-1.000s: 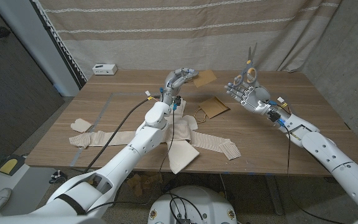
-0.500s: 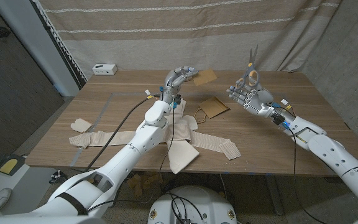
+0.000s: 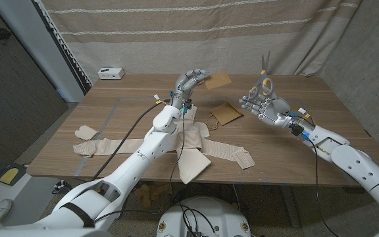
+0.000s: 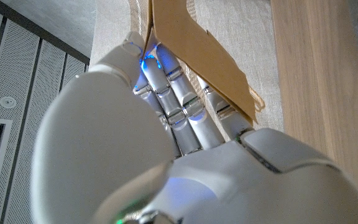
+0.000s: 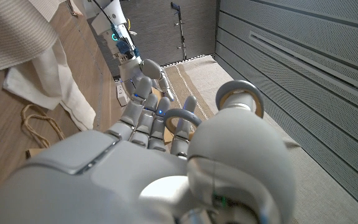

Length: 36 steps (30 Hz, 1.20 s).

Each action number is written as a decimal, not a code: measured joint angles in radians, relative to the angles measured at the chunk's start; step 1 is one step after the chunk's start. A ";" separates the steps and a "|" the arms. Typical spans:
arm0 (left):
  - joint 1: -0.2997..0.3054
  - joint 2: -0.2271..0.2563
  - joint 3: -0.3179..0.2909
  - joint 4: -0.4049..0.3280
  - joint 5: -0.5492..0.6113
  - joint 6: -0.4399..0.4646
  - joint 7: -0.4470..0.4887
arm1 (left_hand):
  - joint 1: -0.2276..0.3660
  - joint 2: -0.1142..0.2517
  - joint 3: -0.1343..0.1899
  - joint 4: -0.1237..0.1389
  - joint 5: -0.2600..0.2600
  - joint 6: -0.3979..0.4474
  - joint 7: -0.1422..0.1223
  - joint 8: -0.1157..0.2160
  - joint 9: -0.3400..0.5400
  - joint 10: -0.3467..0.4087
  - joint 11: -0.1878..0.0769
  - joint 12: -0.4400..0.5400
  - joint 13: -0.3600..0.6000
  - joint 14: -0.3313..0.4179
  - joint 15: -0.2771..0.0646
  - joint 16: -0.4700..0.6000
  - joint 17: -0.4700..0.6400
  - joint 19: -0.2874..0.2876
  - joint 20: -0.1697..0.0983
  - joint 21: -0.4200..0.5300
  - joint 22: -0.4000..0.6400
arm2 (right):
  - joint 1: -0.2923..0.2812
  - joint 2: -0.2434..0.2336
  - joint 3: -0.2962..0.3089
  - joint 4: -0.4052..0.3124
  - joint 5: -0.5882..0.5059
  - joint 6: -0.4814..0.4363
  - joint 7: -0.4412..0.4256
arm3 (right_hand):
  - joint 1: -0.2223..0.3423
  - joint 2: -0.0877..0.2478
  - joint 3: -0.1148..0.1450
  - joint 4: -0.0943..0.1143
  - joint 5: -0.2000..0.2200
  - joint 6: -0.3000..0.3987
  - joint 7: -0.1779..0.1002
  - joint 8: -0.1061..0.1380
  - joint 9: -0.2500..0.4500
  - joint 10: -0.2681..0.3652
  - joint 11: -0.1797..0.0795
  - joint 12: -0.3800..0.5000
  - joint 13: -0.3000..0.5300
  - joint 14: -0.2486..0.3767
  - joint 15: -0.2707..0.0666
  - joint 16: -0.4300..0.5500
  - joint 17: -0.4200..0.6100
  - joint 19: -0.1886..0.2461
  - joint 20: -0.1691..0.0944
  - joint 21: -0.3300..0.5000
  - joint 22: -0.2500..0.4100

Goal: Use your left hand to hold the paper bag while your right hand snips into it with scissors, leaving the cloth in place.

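The left hand (image 3: 191,81) pinches a brown paper bag (image 3: 217,80) in its fingers, held up above the table (image 3: 321,99). The right hand (image 3: 260,103) grips the scissors (image 3: 264,68), blades pointing upward, well apart to the bag's right. The bag's free edge faces the scissors, so the right hand probably must swing leftward to it.

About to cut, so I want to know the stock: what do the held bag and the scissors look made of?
The bag in the left hand: brown kraft-type paper, matte, holding stiff flat edges. The scissors in the right hand: blades grey and metallic-looking, handle loops grey with a yellowish lining, likely plastic.
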 measured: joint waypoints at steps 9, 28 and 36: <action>-0.011 0.000 0.001 0.009 -0.021 0.016 -0.036 | 0.000 0.000 0.000 0.000 0.000 0.000 0.000 0.000 0.000 -0.003 -0.003 0.000 0.000 0.000 0.000 0.000 0.005 -0.004 -0.004 0.010 0.000 | -0.028 -0.028 0.006 -0.029 0.002 -0.014 -0.002 | 0.000 0.000 0.004 -0.003 0.000 0.000 0.000 -0.002 0.000 0.009 0.002 0.000 0.000 0.025 -0.014 0.000 0.003 0.016 -0.006 0.000 0.000; -0.040 -0.013 0.000 0.041 -0.068 0.051 -0.092 | 0.000 0.000 0.000 0.000 -0.003 0.004 0.004 -0.002 -0.004 -0.003 -0.002 0.000 -0.004 0.000 0.000 0.000 0.014 -0.011 0.000 0.028 -0.005 | -0.087 -0.092 0.033 -0.086 0.010 -0.050 -0.009 | 0.000 0.000 0.004 -0.003 -0.004 0.000 0.000 -0.006 0.000 0.017 0.001 0.006 0.003 0.031 -0.016 0.007 0.003 0.023 0.002 0.000 0.000; -0.056 -0.026 -0.002 0.071 -0.086 0.052 -0.124 | 0.000 0.000 0.000 0.000 -0.003 0.004 0.004 -0.002 -0.009 -0.002 -0.002 0.002 -0.011 0.000 0.000 0.000 0.014 -0.020 -0.002 0.039 -0.009 | -0.100 -0.113 0.034 -0.102 0.013 -0.072 -0.007 | 0.000 0.000 0.005 -0.003 -0.004 -0.008 -0.008 -0.019 0.003 0.017 0.001 0.006 0.003 0.036 -0.011 0.007 0.003 0.023 0.002 -0.008 0.000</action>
